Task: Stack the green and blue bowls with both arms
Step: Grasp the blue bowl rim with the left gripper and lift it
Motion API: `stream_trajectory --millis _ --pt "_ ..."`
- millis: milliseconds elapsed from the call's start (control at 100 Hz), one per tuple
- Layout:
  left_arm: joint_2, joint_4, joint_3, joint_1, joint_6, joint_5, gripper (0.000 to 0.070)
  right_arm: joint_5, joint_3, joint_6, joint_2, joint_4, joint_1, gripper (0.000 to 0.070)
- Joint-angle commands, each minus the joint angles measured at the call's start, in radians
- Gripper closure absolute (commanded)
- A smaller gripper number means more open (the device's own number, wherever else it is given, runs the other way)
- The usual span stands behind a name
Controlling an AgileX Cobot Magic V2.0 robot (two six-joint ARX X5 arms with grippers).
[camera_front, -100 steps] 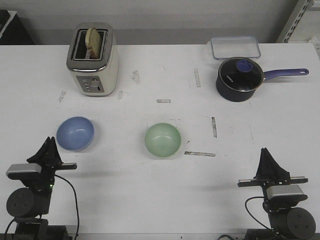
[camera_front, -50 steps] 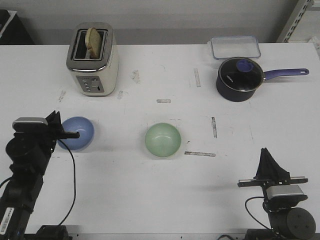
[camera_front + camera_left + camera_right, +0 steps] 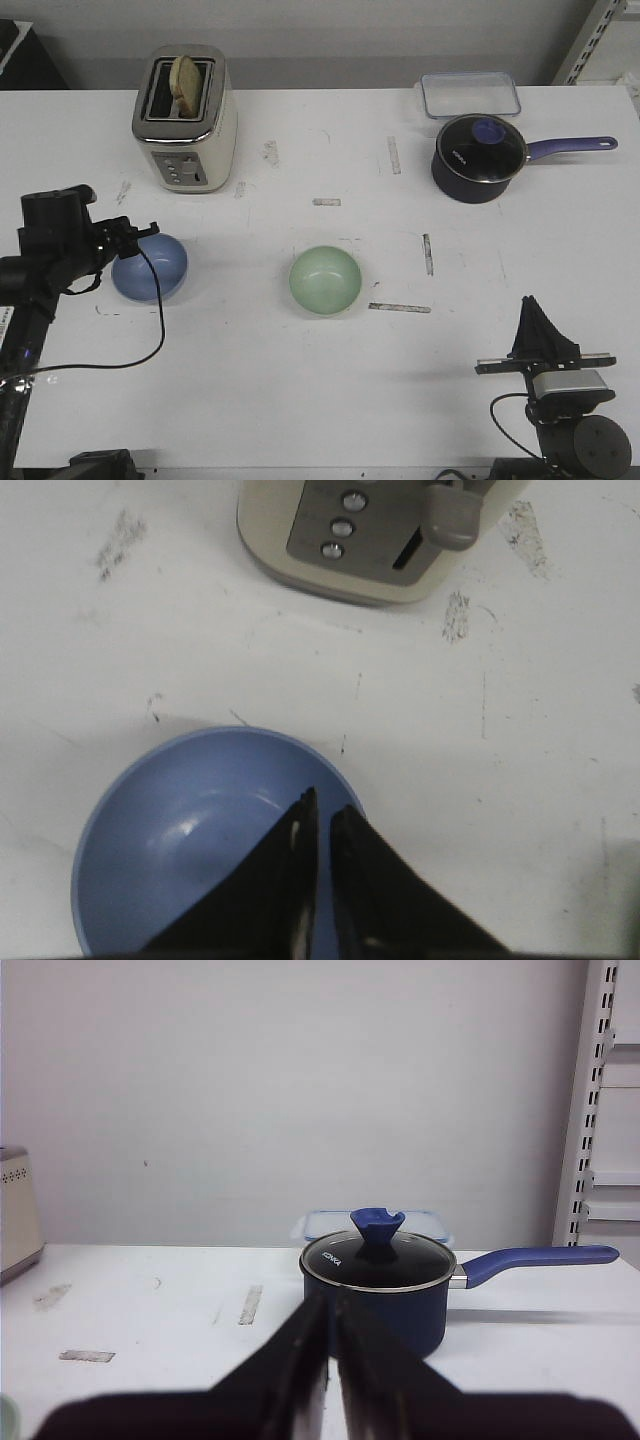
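L hand (image 3: pixel 150 232) now over blue bowl (image 3: pixel 150 268)

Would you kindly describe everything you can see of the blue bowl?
The blue bowl is small, round and smooth, light periwinkle, with a glossy inside that looks empty. It sits upright on the white table, in front of the toaster and left of the green bowl. The left tool, fingers nearly closed, hangs over its rim; contact is unclear.
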Motion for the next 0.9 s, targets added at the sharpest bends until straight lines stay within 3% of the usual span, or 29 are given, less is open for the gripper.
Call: stream_trajectory --millis 0,140,270,440,550,890 --pt "0.032 -0.031 0.019 0.065 -0.072 0.109 0.0698 0.001 0.004 0.008 -0.003 0.015 -0.002 0.0696" --pt "0.067 -0.085 0.019 0.145 -0.066 0.151 0.0679 0.001 0.004 0.008 -0.003 0.015 -0.002 0.0696" --pt "0.098 -0.136 0.018 0.207 -0.019 0.151 0.0458 0.001 0.004 0.008 -0.003 0.015 -0.002 0.0696" --pt "0.134 -0.148 0.005 0.242 0.012 0.149 0.0347 0.001 0.004 0.008 -0.003 0.015 -0.002 0.0696" --pt "0.161 -0.154 0.000 0.247 0.020 0.096 0.0246 0.001 0.004 0.008 -0.003 0.015 -0.002 0.0696" --pt "0.288 -0.162 -0.009 0.228 0.042 0.057 0.0252 0.001 0.004 0.008 -0.003 0.015 -0.002 0.0696"
